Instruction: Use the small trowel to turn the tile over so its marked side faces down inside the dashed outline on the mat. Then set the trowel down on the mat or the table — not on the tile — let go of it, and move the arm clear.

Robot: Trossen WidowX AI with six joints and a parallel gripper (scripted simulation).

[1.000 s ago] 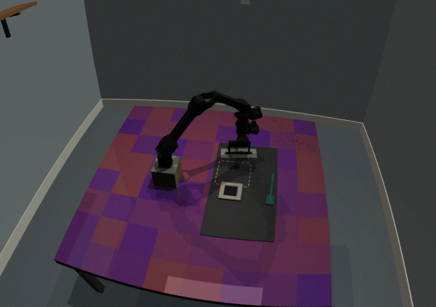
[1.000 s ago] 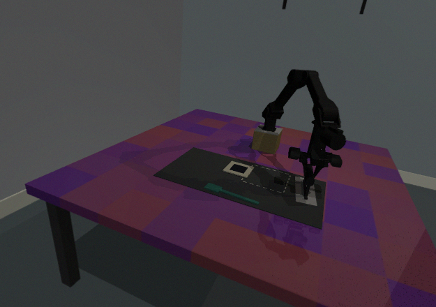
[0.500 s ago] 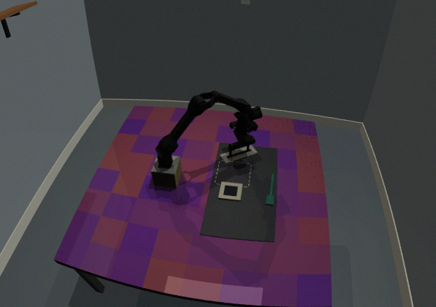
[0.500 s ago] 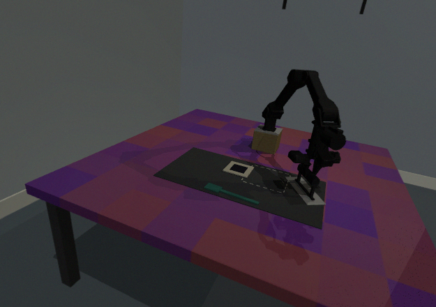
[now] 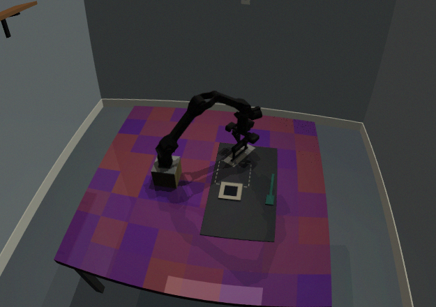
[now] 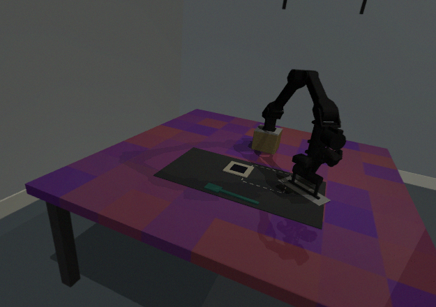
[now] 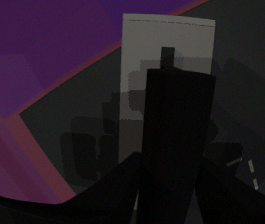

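Note:
The tile (image 5: 231, 190) (image 6: 238, 168) lies flat on the dark mat (image 5: 240, 220) (image 6: 189, 162) (image 7: 243, 40), its dark square mark facing up. It is mostly outside the dashed outline (image 5: 250, 176) (image 6: 264, 186) (image 7: 250, 166), overlapping its near edge in the top view. My gripper (image 5: 240, 142) (image 6: 307, 175) (image 7: 167, 160) is shut on the black handle of the trowel (image 5: 250, 148) (image 6: 322, 201) (image 7: 133, 40). The grey blade is level, turned diagonally at the mat's far end, and appears slightly above it. The fingertips are mostly hidden behind the handle in the wrist view.
A green long-handled tool (image 5: 269, 199) (image 6: 213, 188) lies along the mat's edge away from the arm's base. The arm's base block (image 5: 166, 177) (image 6: 266, 141) stands on the patchwork table (image 5: 134, 245) (image 6: 124, 195) on the other side of the mat.

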